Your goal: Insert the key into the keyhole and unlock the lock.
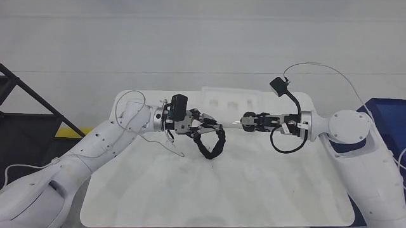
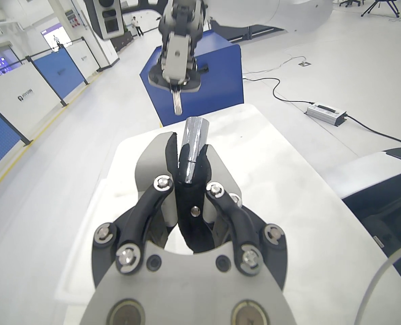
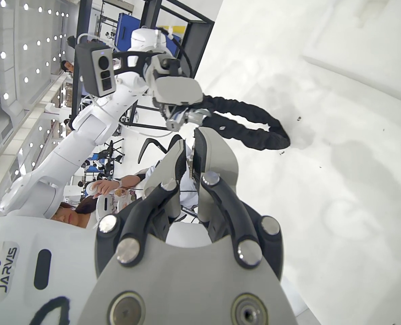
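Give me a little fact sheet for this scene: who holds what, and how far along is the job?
left gripper: shut on the lock, gripping its chrome barrel
cable loop: black, droops from the lock toward the table
right gripper: shut on the key
key position: blade points at the open end of the barrel, with a clear gap between them
progress: key not yet in the keyhole
foam block: white, with recesses, at the table's far edge
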{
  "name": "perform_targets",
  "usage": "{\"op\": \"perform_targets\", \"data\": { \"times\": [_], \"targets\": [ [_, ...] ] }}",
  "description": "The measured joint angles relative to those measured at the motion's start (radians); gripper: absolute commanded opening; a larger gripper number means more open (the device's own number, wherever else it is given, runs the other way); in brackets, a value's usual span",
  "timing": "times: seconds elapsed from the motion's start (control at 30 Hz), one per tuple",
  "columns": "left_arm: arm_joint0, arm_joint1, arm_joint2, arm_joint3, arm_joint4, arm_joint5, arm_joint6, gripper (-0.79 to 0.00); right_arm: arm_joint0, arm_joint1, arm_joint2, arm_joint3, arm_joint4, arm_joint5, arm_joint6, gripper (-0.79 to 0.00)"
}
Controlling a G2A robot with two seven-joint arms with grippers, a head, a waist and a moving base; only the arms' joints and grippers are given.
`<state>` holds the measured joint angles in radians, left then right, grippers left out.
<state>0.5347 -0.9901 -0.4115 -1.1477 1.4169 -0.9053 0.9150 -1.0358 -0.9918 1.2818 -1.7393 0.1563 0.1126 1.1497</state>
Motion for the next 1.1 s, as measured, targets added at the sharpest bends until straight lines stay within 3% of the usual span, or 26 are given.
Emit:
{"op": "perform_targets", "data": {
  "times": [0.17, 0.5, 0.67, 0.9, 1.1],
  "targets": [
    [0.017, 0.021, 0.0, -0.02, 0.01, 0.036, 0.036, -0.785, 0.0, 0.0, 0.0, 0.0, 0.002, 0.005, -0.003, -0.785],
    [0.02, 0.021, -0.001, -0.02, 0.007, 0.038, 0.032, -0.785, -0.015, -0.002, 0.005, 0.01, 0.031, 0.015, -0.026, -0.785],
    [0.074, 0.017, -0.036, -0.038, -0.075, 0.084, 0.012, -0.785, -0.038, 0.0, 0.038, -0.029, 0.128, 0.056, -0.051, -0.785],
    [0.141, 0.002, -0.074, -0.027, -0.114, 0.188, 0.126, -0.785, -0.032, 0.01, 0.065, -0.139, 0.134, 0.164, -0.033, -0.785],
    [0.168, -0.024, -0.067, 0.004, -0.033, 0.274, 0.238, -0.785, -0.019, 0.02, 0.043, -0.244, 0.005, 0.245, -0.056, -0.785]
  ]
}}
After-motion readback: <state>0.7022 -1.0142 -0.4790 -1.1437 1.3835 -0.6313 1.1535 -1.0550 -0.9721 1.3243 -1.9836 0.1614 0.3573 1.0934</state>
